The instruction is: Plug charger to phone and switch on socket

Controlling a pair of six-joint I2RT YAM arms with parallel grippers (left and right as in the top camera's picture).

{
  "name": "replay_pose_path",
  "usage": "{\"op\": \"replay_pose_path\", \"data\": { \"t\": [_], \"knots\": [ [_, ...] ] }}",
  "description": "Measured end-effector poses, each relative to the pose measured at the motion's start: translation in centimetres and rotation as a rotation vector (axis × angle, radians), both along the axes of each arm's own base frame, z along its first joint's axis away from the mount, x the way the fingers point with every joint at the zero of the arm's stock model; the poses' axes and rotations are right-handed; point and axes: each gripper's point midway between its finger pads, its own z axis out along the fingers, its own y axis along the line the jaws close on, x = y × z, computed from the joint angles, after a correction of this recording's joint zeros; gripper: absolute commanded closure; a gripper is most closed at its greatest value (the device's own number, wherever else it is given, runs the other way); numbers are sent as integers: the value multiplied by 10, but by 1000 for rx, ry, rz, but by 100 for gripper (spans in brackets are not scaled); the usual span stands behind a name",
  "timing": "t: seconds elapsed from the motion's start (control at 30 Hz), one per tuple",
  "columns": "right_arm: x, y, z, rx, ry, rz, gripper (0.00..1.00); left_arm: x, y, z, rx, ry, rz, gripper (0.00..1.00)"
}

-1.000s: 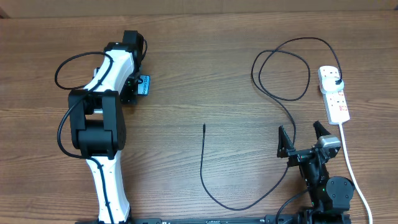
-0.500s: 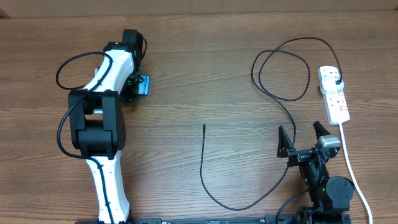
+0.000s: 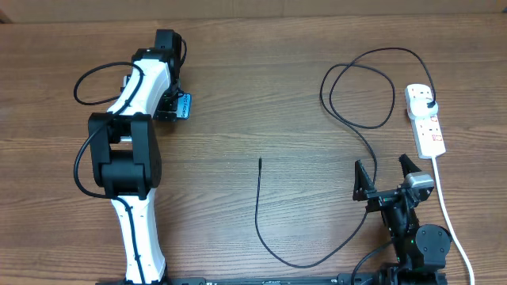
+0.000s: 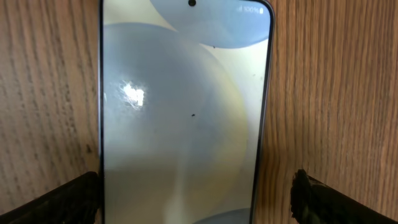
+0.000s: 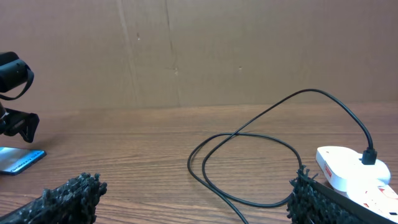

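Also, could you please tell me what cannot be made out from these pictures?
Phone: overhead, mostly under the left arm; left wrist view crops its lower end.
Power strip: switches too small overhead; the right wrist view's edge crops it.
Cable tip: too small overhead.

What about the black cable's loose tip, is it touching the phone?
Apart. The overhead view shows the charger tip lying mid-table, with a wide stretch of bare wood between it and the phone.

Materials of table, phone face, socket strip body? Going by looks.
Table: wood grain, matte; solid wood or laminate, can't tell. Phone face: glossy, likely glass; bright glare spot on it. Socket: smooth white, rounded moulded body; probably plastic.
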Motion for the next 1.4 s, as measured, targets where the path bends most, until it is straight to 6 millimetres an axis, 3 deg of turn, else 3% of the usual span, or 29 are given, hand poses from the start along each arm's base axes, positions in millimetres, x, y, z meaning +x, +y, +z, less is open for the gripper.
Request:
{"op": "replay_pose_path", "data": {
  "t": [0.93,1.4],
  "knots": [
    [0,0,0,0,1,1,0,-20,4,-2,25,98,-10,0],
    [0,0,0,0,0,0,0,-15,6,-8,30,96,-4,0]
  ]
}}
